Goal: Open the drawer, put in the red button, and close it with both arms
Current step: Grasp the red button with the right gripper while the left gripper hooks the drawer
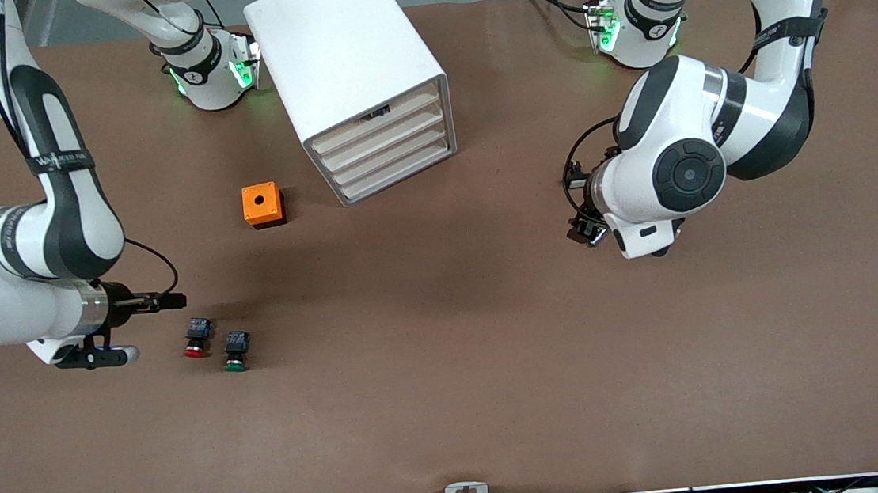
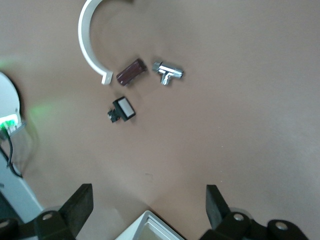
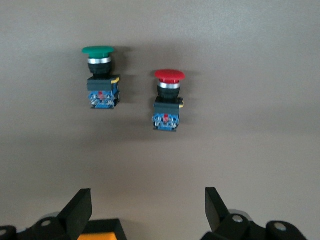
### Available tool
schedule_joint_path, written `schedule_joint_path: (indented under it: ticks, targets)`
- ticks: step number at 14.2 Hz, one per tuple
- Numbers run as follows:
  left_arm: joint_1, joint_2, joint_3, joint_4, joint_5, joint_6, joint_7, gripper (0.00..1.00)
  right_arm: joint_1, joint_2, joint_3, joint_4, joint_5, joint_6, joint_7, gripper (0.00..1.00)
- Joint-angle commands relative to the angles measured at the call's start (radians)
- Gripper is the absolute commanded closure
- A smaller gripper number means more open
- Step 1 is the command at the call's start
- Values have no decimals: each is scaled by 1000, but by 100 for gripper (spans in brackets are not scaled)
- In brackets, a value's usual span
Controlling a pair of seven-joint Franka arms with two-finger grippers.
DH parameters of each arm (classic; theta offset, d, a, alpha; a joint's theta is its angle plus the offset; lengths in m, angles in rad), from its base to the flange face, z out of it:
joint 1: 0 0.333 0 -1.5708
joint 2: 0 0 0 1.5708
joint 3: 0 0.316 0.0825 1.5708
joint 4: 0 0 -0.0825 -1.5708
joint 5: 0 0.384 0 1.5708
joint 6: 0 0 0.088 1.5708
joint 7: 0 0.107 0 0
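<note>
The closed cream-fronted drawer (image 1: 385, 132); the red button (image 1: 196, 337) lies on its side, nearer the camera.

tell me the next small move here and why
Probably bring the left claw toward the second drawer of the cabinet: all four drawers look shut, and the red button lies on the table by the open right claw, with nowhere to go yet.

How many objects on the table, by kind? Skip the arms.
Push buttons: 2 (red button, green button)
Orange cube: 1
Drawer cabinet: 1
Small parts seen in left wrist view: 4 (white curved piece, brown piece, metal fitting, black-and-white part)
Total: 8
</note>
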Motion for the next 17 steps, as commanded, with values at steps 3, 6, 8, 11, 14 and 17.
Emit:
schedule_joint_path:
  ticks: [3, 6, 8, 11, 14, 17]
  targets:
    - [-39, 113, 0, 63, -184, -37, -137, 1, -4, 92, -3, 20, 21, 86, 2, 0]
    - [-50, 202, 0, 97, -324, -42, -268, 1, -7, 155, -3, 18, 53, 161, 3, 0]
    - [-56, 241, 0, 102, -443, -51, -347, 1, -10, 177, -3, 18, 55, 178, 2, 0]
    - [-59, 297, 0, 102, -592, -88, -413, 1, -12, 197, -3, 18, 55, 180, 3, 0]
    - [-64, 365, -39, 100, -656, -105, -541, 1, -12, 217, -3, 18, 57, 221, 2, 3]
    - [-64, 423, -92, 100, -698, -105, -663, 2, -9, 220, -3, 20, 53, 224, 2, 30]
